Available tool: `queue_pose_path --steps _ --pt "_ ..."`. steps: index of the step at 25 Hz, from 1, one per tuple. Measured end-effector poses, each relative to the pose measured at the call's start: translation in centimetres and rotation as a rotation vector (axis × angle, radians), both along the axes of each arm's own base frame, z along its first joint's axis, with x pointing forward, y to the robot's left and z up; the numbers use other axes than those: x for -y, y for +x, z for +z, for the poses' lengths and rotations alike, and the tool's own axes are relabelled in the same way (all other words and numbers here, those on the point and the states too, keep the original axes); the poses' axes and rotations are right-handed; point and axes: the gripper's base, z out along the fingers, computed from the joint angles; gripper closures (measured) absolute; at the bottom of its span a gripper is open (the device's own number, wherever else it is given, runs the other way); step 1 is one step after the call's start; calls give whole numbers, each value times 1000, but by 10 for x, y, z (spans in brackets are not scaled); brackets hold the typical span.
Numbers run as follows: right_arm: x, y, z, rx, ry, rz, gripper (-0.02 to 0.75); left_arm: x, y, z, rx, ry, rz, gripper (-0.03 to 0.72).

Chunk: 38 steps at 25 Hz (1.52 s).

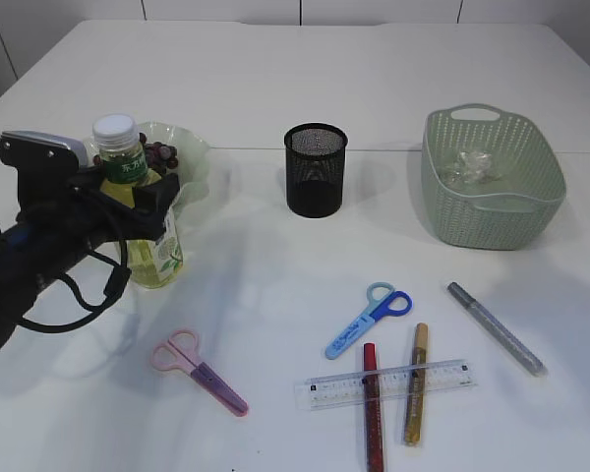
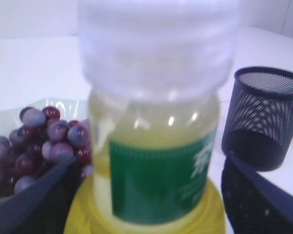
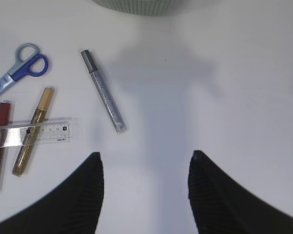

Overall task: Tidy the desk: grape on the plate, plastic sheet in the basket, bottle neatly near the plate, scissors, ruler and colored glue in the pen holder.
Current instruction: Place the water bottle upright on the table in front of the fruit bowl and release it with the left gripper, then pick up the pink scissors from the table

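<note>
My left gripper (image 1: 138, 197) (image 2: 149, 195) is open around the yellow-green bottle (image 1: 155, 258) (image 2: 156, 146), which stands upright beside the glass plate (image 1: 192, 147) holding the grapes (image 1: 160, 154) (image 2: 44, 141). The black mesh pen holder (image 1: 315, 169) (image 2: 263, 117) stands mid-table. Blue scissors (image 1: 369, 320) (image 3: 19, 68), pink scissors (image 1: 199, 371), the ruler (image 1: 385, 383) (image 3: 53, 130), and red (image 1: 372, 405), gold (image 1: 415, 396) (image 3: 33, 131) and silver (image 1: 496, 327) (image 3: 103, 92) glue pens lie at the front. My right gripper (image 3: 145, 161) is open and empty above bare table near the silver pen.
The green basket (image 1: 492, 177) (image 3: 136, 5) stands at the right with the crumpled plastic sheet (image 1: 469, 167) inside. The ruler lies across the red and gold glue pens. The right arm does not show in the exterior view.
</note>
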Motion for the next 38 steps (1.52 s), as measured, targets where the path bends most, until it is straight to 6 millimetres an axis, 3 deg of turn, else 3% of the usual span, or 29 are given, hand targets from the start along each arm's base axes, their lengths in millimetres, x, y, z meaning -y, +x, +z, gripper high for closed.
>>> queue_pose_path --steps 12,18,22,29,38 --pt "0 0 0 0 -2 0 300 -1 -12 92 256 -58 -27 31" --pt "0 0 0 0 -2 0 300 -8 -20 118 253 -49 -9 43" --pt "0 0 0 0 -2 0 300 -26 -21 127 206 -44 48 81" --pt "0 0 0 0 -2 0 300 -57 -27 137 58 -62 158 229" --pt "0 0 0 0 -4 0 300 -65 -59 119 -463 -1 234 276"
